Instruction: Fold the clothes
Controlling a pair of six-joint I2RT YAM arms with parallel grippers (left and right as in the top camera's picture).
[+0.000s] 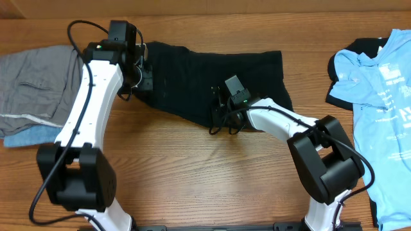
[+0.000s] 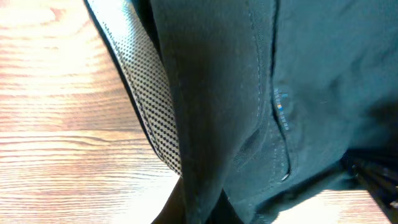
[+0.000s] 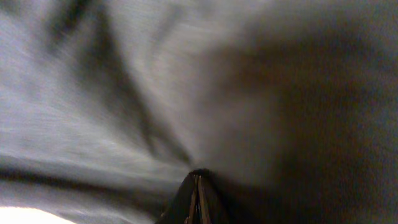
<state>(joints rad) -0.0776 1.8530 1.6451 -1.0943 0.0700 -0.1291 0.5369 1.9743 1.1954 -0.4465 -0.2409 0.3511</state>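
Note:
Black shorts [image 1: 212,77] lie spread across the middle of the table. My left gripper [image 1: 144,67] is at their left end, shut on a fold of the black cloth [image 2: 249,93]; in the left wrist view the pinch [image 2: 200,208] sits just below the pale mesh inner waistband [image 2: 149,99]. My right gripper [image 1: 221,115] is at the shorts' near edge. It is shut too, its fingertips [image 3: 198,186] pressed together with dark cloth [image 3: 261,93] bunched around them.
A grey garment [image 1: 32,83] rests on a blue piece [image 1: 32,136] at the left edge. A light blue printed T-shirt [image 1: 379,109] lies over another black garment [image 1: 359,48] at the right. Bare wooden table [image 1: 192,173] runs along the front.

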